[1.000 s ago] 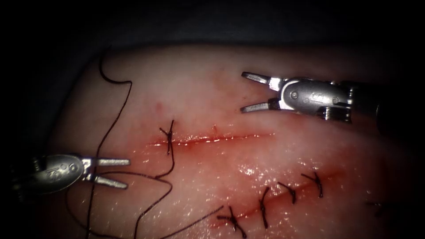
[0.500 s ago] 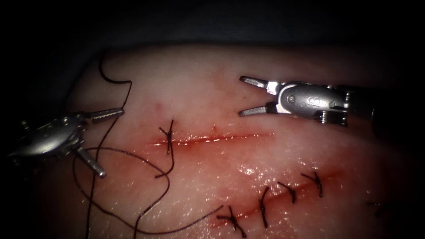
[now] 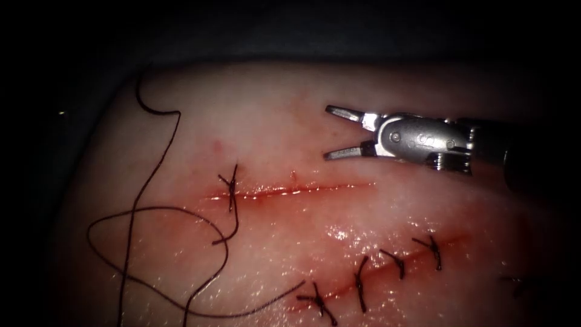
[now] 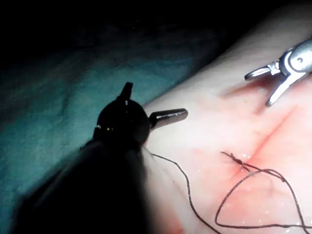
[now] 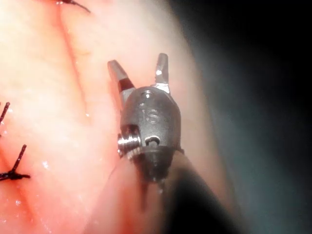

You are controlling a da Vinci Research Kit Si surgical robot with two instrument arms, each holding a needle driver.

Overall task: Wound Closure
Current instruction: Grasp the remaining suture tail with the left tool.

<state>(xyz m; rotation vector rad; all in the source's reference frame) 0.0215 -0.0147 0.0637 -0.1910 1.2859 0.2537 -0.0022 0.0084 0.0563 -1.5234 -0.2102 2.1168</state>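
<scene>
The tissue [image 3: 363, 91] has a cut [image 3: 302, 189] with one knotted stitch [image 3: 230, 188] at its left end. Dark thread [image 3: 157, 209] runs from that stitch, lies in a loose loop on the tissue left of the cut and passes off the lower edge. My right tool [image 3: 327, 133] hovers above the right half of the cut, jaws open and holding nothing; it is also seen close up [image 5: 138, 61]. My left tool [image 4: 157, 99] stands at the tissue's edge with its jaws spread wide and nothing between them, the thread [image 4: 185, 185] lying beside it.
A second cut [image 3: 387, 263] at the lower right is closed with several dark stitches. Red fluid wets the tissue around both cuts. Dark cloth [image 4: 58, 97] lies beyond the tissue's edge.
My left tool swung up and to the left, opened wider, then left the endoscope view. The thread loop has settled on the tissue. The right tool drifted slightly left.
</scene>
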